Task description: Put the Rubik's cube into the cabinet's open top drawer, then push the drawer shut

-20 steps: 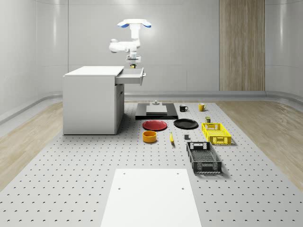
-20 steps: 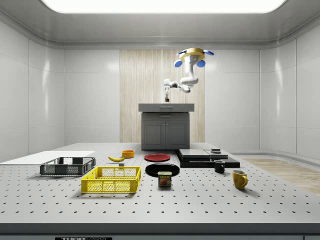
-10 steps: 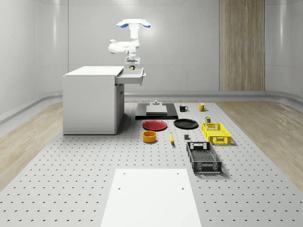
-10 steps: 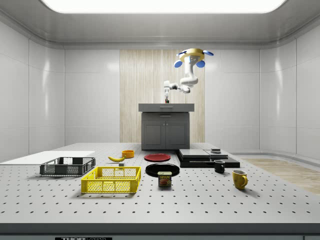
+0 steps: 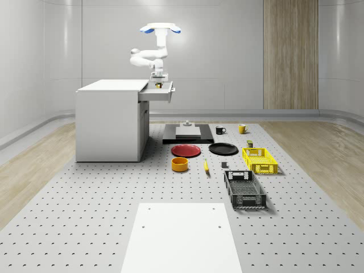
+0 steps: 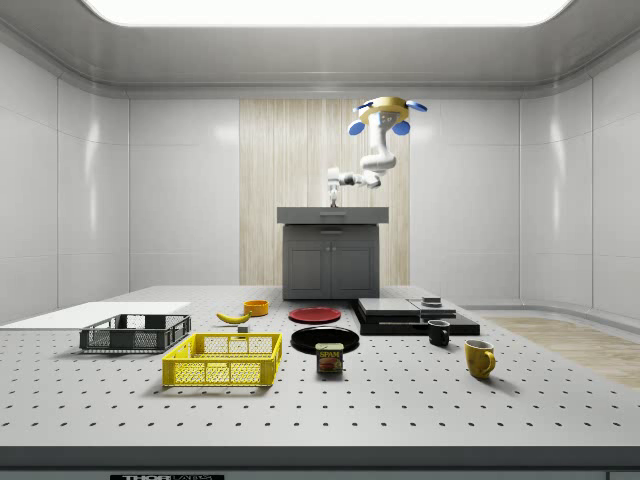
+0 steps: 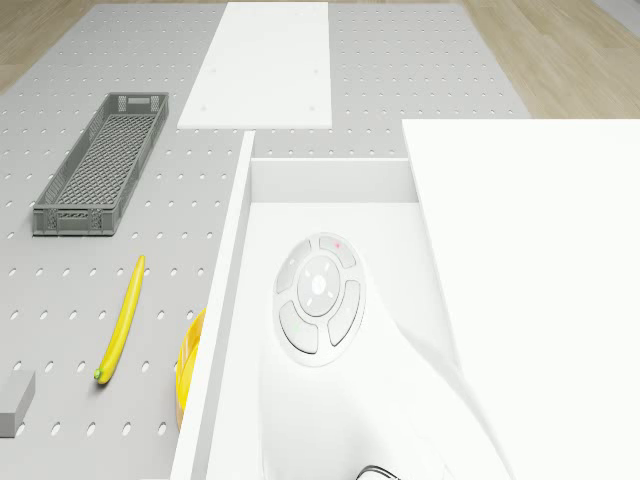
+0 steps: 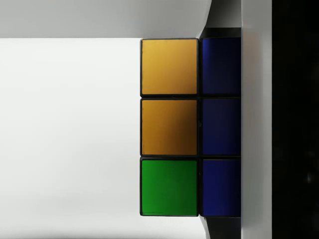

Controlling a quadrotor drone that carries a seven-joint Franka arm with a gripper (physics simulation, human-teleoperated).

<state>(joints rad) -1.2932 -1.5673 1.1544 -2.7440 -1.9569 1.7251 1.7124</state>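
The drone (image 5: 161, 28) hovers above the white cabinet (image 5: 108, 122), at the end where its top drawer (image 5: 161, 95) stands pulled out. Its arm bends down, and the gripper (image 5: 157, 81) hangs just over the drawer's inside. In the side view the gripper (image 6: 332, 198) sits right above the cabinet top (image 6: 332, 214). The Rubik's cube (image 8: 189, 127) is close in front of the wrist camera, showing orange, green and blue tiles, and the gripper is shut on it. White drawer floor (image 8: 70, 134) lies behind the cube. In the drone view the arm (image 7: 320, 300) reaches into the drawer (image 7: 330, 175).
On the table by the cabinet lie a red plate (image 5: 186, 150), a black plate (image 5: 223, 149), a yellow bowl (image 5: 180, 164), a banana (image 7: 122, 320), a yellow crate (image 5: 259, 160) and a grey crate (image 5: 244, 189). A white slab (image 5: 181, 238) lies nearer the front.
The arm has lowered the gripper and cube toward the drawer, its elbow sinking slightly. The drone has held its place.
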